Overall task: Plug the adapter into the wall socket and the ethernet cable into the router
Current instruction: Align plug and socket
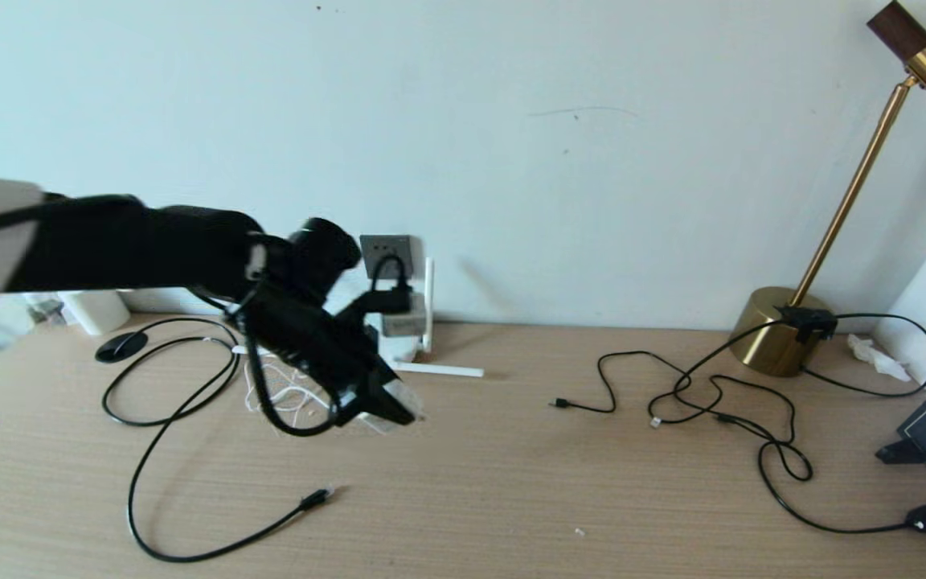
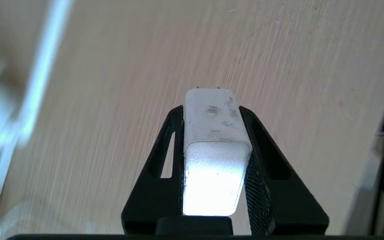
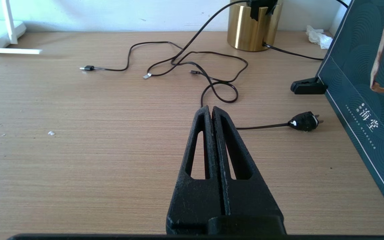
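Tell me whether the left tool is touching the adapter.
Touching. The left wrist view shows the left tool clamped on the adapter, both fingers pressed against its sides, no gap.

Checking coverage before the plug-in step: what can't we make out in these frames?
- Router ports: head view, left arm and a black plug cover most of the body.
- Wall socket holes: head view, too small, partly behind the arm.
- Adapter prongs: left wrist view, only tips show past its body, clamped in the left gripper.
- Right gripper: outside the head view.

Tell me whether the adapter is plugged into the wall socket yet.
Not plugged in. The left end effector grips the adapter over the desk; the wall socket sits beyond it.
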